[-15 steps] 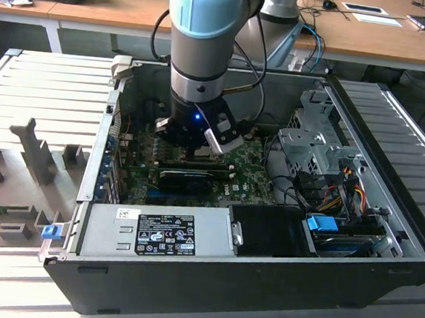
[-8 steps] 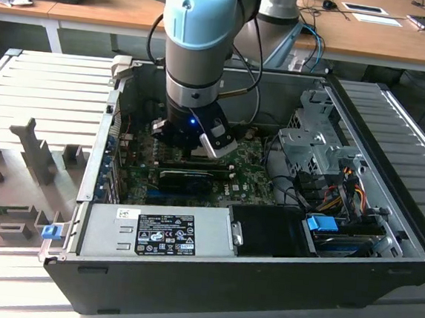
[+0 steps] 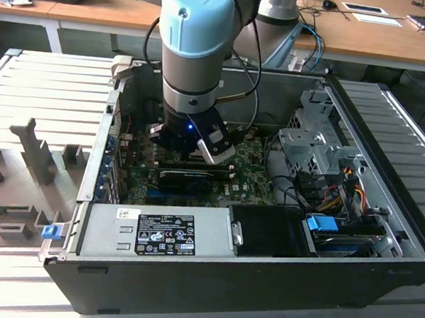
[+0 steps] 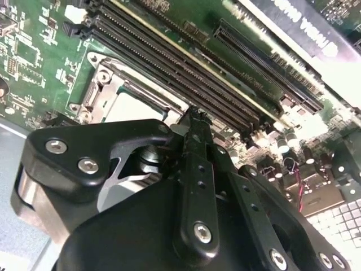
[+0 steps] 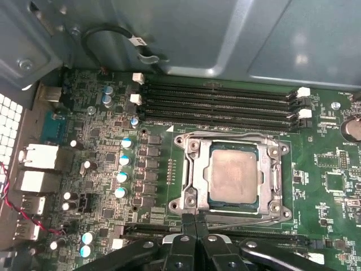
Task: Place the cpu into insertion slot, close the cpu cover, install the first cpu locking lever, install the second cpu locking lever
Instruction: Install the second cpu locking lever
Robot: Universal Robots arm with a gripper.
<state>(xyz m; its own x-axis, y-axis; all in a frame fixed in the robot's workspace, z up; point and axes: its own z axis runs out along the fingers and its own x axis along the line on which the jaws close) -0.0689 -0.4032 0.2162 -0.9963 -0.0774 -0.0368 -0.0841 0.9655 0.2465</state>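
**CPU seated, cover down, gripper closed at socket edge**

In the first wrist view the gripper [image 5: 195,221] has its fingertips pressed together, holding nothing, at the near rim of the insertion slot [image 5: 192,195]. The cpu [image 5: 232,176] lies flat in the slot, square, edges parallel to the socket frame. The cpu cover [image 5: 274,179] lies closed around it. Beyond, four memory slots [image 5: 217,104] run parallel to the socket's far edge.

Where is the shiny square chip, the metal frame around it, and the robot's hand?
cpu [image 5: 233,176], first wrist view, middle of its metal face.
cpu cover [image 5: 194,172], first wrist view, frame's side bar.
hand [image 5: 196,217], first wrist view, at its fingertips.
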